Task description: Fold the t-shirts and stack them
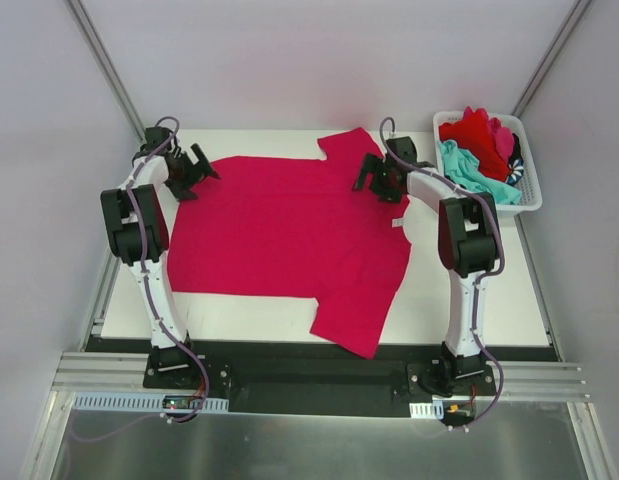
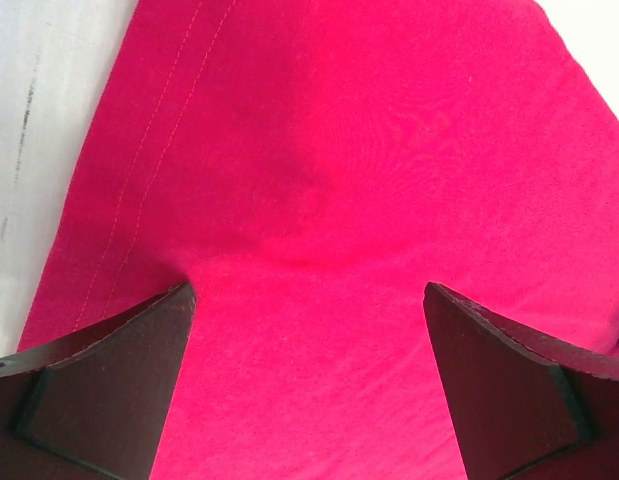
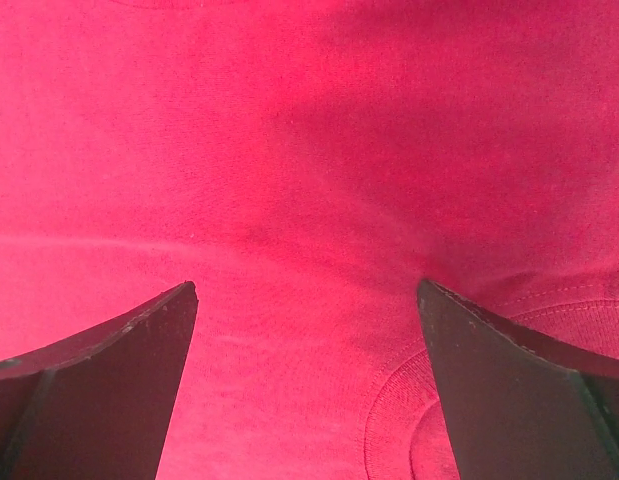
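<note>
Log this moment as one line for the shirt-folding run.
pink t-shirt: spread flat on table, unfolded | left gripper: open over shirt | right gripper: open over shirt | basket: other t-shirts heaped inside

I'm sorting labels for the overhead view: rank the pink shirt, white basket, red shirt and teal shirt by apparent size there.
1. Pink shirt, spread on the table.
2. White basket.
3. Red shirt and teal shirt: heaped in the basket, partly hidden, too alike to rank.
</note>
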`<state>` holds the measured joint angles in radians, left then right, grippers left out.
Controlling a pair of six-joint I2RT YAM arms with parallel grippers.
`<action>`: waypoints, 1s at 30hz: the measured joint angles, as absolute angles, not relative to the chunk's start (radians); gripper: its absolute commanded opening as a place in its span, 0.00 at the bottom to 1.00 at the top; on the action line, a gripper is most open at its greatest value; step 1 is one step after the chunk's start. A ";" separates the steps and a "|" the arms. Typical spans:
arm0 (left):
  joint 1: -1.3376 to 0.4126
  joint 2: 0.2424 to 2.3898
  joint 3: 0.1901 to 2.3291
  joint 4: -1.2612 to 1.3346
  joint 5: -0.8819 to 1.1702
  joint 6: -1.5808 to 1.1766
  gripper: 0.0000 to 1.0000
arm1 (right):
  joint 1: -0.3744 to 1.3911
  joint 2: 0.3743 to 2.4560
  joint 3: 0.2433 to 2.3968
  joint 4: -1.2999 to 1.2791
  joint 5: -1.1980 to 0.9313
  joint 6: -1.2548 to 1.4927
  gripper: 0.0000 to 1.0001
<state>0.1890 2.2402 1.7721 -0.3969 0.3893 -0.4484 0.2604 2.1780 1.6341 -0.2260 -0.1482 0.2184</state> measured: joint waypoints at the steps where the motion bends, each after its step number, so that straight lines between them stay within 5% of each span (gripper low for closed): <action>1: 0.189 2.241 1.772 -0.396 0.388 -0.453 0.99 | 0.257 2.178 1.637 -0.229 -0.150 0.216 0.96; 30: 0.168 2.429 2.048 -0.375 0.427 -0.583 0.99 | 0.192 2.413 2.014 -0.303 -0.176 0.197 0.96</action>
